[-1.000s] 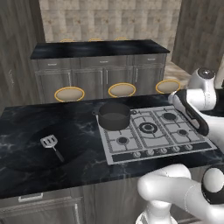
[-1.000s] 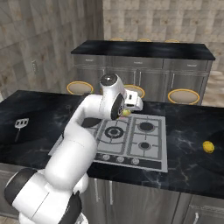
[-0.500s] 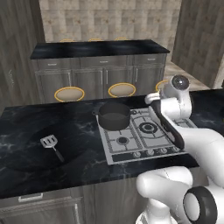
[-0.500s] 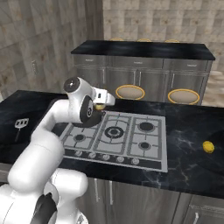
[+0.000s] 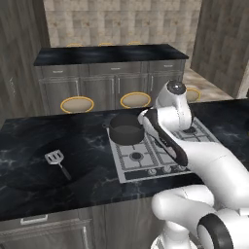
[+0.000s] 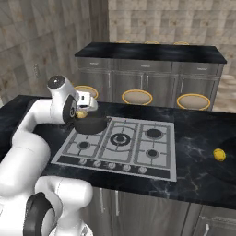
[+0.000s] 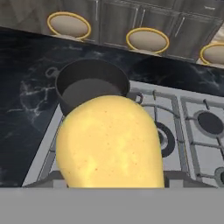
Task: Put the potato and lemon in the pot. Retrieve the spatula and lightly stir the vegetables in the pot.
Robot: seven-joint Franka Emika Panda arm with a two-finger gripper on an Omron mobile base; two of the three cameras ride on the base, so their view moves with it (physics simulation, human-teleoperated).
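The dark pot point(image 5: 126, 130) stands empty on the cooktop's back left burner, and I also see the pot point(image 6: 92, 124) and the pot point(image 7: 92, 85) from the other side and from above. My gripper point(image 6: 84, 110) hovers just above the pot's right rim, shut on the yellow potato point(image 6: 81, 114). The potato point(image 7: 109, 144) hides the fingertips in the hand view. The lemon point(image 6: 220, 154) lies on the counter right of the stove. Far left on the counter lies the spatula point(image 5: 54, 158).
The silver cooktop point(image 6: 133, 147) has several burners and a row of front knobs. Round yellow-rimmed stools point(image 5: 77, 104) stand behind the dark marble island point(image 5: 29, 141). A second counter point(image 6: 152, 53) stands farther back.
The arm has swung left across the cooktop with the potato, from the stove's right side to just over the pot. Pot, spatula and lemon have not moved.
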